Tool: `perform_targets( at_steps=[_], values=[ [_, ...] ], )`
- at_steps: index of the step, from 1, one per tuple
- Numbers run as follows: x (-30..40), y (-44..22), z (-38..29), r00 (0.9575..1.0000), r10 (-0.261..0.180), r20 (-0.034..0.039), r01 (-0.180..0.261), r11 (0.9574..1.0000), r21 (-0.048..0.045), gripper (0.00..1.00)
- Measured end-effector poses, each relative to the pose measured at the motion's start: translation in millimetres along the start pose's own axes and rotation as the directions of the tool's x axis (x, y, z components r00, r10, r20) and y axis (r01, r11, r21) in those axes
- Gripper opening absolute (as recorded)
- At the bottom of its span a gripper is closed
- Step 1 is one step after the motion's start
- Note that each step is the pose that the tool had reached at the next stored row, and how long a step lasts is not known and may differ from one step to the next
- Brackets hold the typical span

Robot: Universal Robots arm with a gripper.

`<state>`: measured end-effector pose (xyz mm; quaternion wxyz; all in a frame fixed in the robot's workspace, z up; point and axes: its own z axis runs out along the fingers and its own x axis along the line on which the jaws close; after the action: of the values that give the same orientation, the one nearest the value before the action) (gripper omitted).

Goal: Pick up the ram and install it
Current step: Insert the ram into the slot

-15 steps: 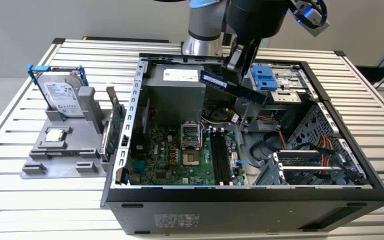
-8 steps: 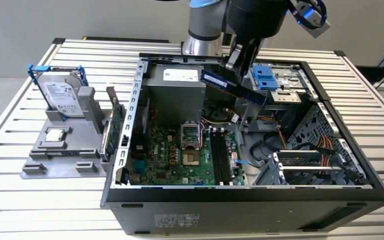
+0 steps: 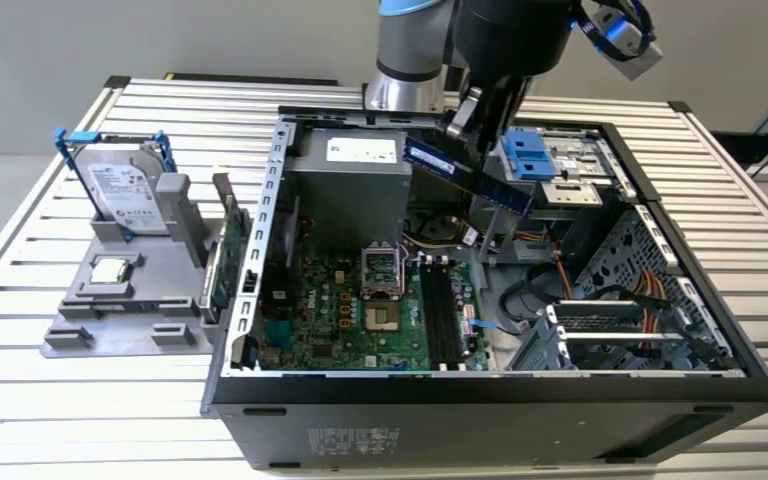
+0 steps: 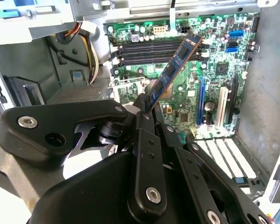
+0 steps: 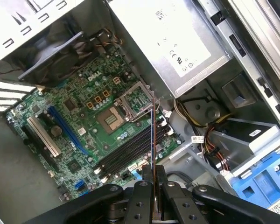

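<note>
Pincer pinching the ram over the open computer case
The ram is hanging tilted in the air, its middle clamped between the pincer's fingers, above the motherboard and its black memory slots; the computer case is sitting on the slatted bench

Arm: silver-grey round tube with a light blue ring at the joint cap, seen in the exterior view. Wrist housing: fat black cylinder, slightly glossy. Grey block bracket on its side, with a blue cable looped over it. Gripper: matte black metal with rounded linkage bars. In the second wrist view, 1 broad link carries 1 silver screw and 1 open round hole. Fingers are narrow flat black bars with small holes and a silver screw head. In the first wrist view, 4 silver pivot pins sit in a row across the black links.
</note>
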<state>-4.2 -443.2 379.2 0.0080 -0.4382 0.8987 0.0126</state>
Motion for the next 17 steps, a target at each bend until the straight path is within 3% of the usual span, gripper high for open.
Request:
perform_targets(
  at_steps=[9,17],
  values=[
    [-0.3,-0.3,-0.1,0.9973,0.074,0.0010,-0.074,0.9973,0.0019,0.00],
    [-0.6,-0.8,0.0,0.9906,0.137,0.0024,-0.137,0.9906,0.0033,0.00]
  ],
)
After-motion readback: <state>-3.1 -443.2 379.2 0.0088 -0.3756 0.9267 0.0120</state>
